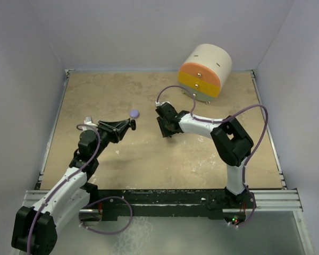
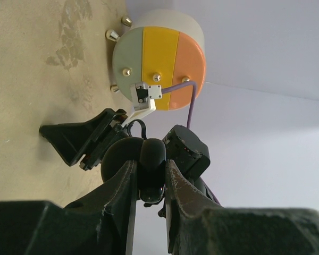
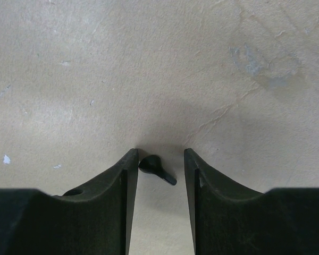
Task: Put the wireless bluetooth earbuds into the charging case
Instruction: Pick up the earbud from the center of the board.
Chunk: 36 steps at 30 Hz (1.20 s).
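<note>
Straddles the black earbud [image 3: 155, 167] lying on the worktop [image 3: 149, 64] with right pincer [image 3: 160, 153] half open, gripping nothing. Clamps left pincer [image 2: 150, 169] tight on a black puck [image 2: 151, 153], probably its case. Likely light, hard, slick; best pinched across the bulb, not stem.

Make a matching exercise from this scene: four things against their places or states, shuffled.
1 left hand
2 right hand
3 lavender puck
4 striped drum

A back right of the table
B shut on a black case
C open around a black earbud
D on the table, near the left hand's tip

Pairs: 1-B, 2-C, 3-D, 4-A
</note>
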{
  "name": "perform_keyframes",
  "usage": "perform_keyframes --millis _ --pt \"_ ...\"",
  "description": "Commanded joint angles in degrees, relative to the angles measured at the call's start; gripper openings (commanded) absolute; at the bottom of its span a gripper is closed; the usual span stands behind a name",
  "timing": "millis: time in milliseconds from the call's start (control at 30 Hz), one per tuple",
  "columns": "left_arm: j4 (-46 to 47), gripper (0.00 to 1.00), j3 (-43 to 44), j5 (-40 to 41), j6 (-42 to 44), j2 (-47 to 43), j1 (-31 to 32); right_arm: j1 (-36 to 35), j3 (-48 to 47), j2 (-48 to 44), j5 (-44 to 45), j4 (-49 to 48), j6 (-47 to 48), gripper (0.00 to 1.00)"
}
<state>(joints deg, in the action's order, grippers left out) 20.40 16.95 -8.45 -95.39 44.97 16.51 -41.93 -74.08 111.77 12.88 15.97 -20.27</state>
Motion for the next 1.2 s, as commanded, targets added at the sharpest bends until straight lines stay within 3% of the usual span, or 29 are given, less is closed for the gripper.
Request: perform_keyframes --millis 0,500,1167 --pt "0.1 0.0 0.4 1.2 0.3 -1.4 -0.4 0.3 1.9 -1.7 -0.3 3.0 3.6 0.42" --pt "-0.7 0.0 0.4 1.6 0.6 -1.5 -0.4 0.3 2.1 -2.9 -1.6 2.1 6.0 0.43" --pt "-1.3 0.0 0.0 1.4 0.8 -2.2 -0.4 1.0 6.6 -5.2 -11.0 -3.6 4.4 0.44"
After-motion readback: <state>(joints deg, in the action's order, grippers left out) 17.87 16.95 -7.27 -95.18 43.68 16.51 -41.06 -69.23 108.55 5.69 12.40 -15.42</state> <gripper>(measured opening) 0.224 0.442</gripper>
